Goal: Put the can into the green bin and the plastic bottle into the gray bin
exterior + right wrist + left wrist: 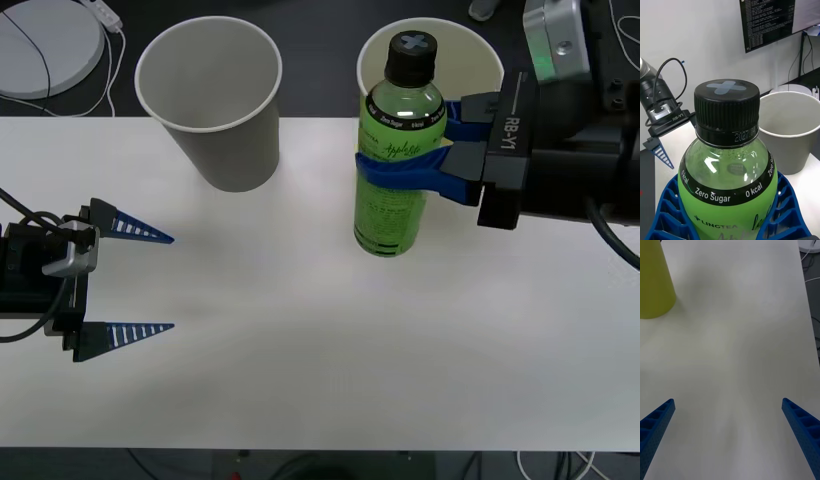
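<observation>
White worktop (300, 340), gray bin (212, 100) at far edge, green bin (480, 55) beside it, plastic bottle (398, 160) upright before green bin, right hand (425, 145) clamped around its body, left hand (150, 282) spread wide, idle near left edge.

Front view: from above, facing forward and down over the table (300, 380). Right wrist view: close against the bottle (728, 150), facing the gray bin (793, 127), shared with front. Left wrist view: low over bare tabletop.
</observation>
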You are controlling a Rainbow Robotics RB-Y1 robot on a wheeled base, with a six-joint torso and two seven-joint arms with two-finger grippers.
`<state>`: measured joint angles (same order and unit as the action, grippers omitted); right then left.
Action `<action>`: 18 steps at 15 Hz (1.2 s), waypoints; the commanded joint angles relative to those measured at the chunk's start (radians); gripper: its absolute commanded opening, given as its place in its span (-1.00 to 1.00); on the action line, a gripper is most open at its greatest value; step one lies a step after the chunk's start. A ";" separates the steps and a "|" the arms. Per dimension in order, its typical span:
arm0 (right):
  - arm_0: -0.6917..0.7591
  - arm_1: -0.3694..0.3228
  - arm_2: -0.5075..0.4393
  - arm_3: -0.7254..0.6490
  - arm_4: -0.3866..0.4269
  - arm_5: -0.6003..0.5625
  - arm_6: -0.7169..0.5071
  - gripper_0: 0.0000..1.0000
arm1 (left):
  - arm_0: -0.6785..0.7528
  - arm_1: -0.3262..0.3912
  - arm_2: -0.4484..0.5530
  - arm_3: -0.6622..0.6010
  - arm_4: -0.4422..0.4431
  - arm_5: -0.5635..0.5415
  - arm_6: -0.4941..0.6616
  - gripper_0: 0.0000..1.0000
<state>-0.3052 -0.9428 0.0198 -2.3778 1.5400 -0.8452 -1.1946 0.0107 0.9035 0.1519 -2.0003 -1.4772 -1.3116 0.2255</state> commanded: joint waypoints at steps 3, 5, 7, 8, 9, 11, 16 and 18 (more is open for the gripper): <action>-0.210 0.042 0.147 0.137 0.032 0.000 -0.034 -1.00 | 0.000 0.000 0.000 0.000 0.000 0.000 0.000 1.00; -0.302 0.068 0.203 0.207 0.042 -0.002 -0.034 -1.00 | 0.000 0.000 0.000 0.000 0.000 0.000 0.000 1.00; -0.382 0.093 0.239 0.273 0.043 -0.002 -0.034 -1.00 | 0.000 0.000 0.000 0.000 0.000 0.000 0.000 1.00; -0.417 0.105 0.256 0.305 0.043 -0.003 -0.034 -1.00 | 0.000 0.000 0.000 0.000 0.000 0.000 0.000 1.00; -0.456 0.114 0.275 0.335 0.043 -0.008 -0.034 -1.00 | 0.000 0.000 0.000 0.000 0.000 0.000 0.000 1.00; -0.529 0.133 0.286 0.393 0.054 -0.071 -0.034 -1.00 | 0.000 0.000 0.000 0.000 0.000 0.000 0.000 1.00; -0.710 0.162 0.296 0.471 0.135 -0.252 -0.204 -1.00 | 0.000 0.000 0.000 0.000 0.000 0.000 0.000 1.00; -0.775 0.188 0.298 0.526 0.150 -0.330 -0.226 -1.00 | 0.000 0.000 0.000 0.000 0.000 0.000 0.000 1.00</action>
<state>-1.0562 -0.7644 0.3165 -1.8775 1.6886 -1.1465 -1.4174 0.0107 0.9035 0.1519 -2.0003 -1.4772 -1.3116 0.2255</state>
